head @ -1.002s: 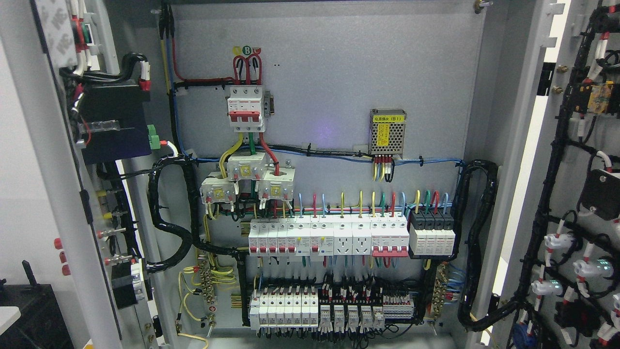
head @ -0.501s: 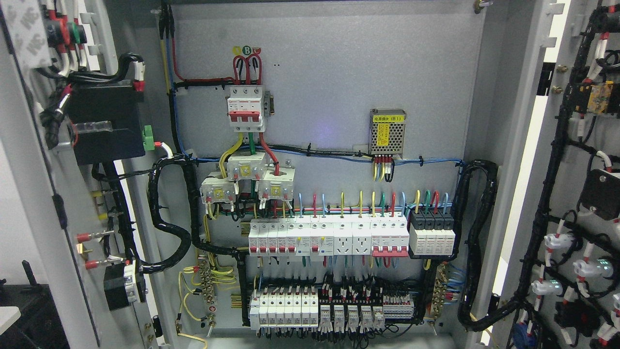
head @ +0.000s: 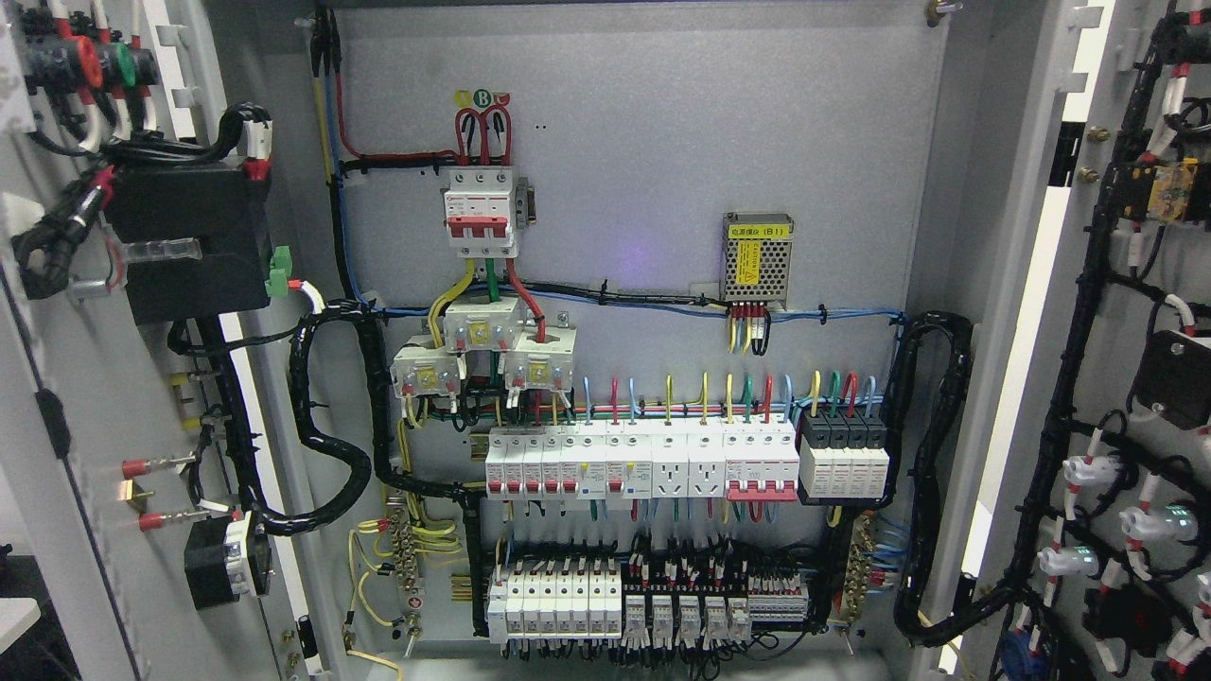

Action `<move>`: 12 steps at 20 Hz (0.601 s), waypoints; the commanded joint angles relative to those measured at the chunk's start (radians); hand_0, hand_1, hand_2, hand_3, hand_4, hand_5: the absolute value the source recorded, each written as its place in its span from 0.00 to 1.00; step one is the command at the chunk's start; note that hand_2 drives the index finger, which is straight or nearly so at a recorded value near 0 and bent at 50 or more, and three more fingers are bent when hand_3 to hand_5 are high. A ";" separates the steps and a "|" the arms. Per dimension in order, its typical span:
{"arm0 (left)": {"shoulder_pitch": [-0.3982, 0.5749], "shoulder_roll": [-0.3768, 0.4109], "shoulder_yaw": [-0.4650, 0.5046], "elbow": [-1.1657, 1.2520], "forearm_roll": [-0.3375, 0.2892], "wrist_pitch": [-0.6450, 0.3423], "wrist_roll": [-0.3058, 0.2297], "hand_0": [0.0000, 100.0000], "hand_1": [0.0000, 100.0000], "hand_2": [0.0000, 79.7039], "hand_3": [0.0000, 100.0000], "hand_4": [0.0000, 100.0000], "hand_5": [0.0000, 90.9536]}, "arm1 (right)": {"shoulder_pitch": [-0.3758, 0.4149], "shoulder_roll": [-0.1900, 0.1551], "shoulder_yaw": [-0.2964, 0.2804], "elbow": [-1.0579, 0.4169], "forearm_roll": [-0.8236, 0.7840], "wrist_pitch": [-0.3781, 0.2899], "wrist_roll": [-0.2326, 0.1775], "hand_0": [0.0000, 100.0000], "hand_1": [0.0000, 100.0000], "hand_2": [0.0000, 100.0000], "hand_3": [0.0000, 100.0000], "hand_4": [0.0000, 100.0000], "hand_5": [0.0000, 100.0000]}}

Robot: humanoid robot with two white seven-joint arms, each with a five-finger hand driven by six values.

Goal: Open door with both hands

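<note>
An electrical cabinet stands wide open in the head view. Its left door [head: 57,530] is swung out at the picture's left, showing its inner face with a black box [head: 184,241], red and green button backs [head: 90,59] and wiring. The right door [head: 1097,284] is swung out at the right edge, carrying black cable bundles and white lamp sockets [head: 1088,473]. The grey back panel [head: 662,142] holds a red-and-white main breaker [head: 482,210], rows of breakers [head: 643,462] and a small power supply [head: 757,257]. Neither of my hands nor arms shows anywhere.
Thick black corrugated cable looms loop from the left door [head: 326,445] and the right door [head: 932,473] into the cabinet. Small breakers, relays and terminal blocks [head: 653,605] fill the bottom row. A dark object [head: 28,605] sits beyond the left door at the lower left.
The left door has swung further outward to the left, its black box, buttons and wiring shifting left and showing more of its inner face. The right door has not moved.
</note>
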 commanded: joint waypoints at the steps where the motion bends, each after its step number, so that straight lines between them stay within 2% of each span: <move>1: 0.000 0.000 0.031 -0.001 -0.001 -0.001 -0.001 0.00 0.00 0.00 0.00 0.03 0.00 | -0.006 0.029 0.025 0.015 0.024 0.000 0.001 0.00 0.00 0.00 0.00 0.00 0.00; 12: 0.000 -0.001 0.035 -0.003 0.001 -0.001 -0.001 0.00 0.00 0.00 0.00 0.03 0.00 | -0.022 0.049 0.048 0.029 0.029 -0.002 -0.001 0.00 0.00 0.00 0.00 0.00 0.00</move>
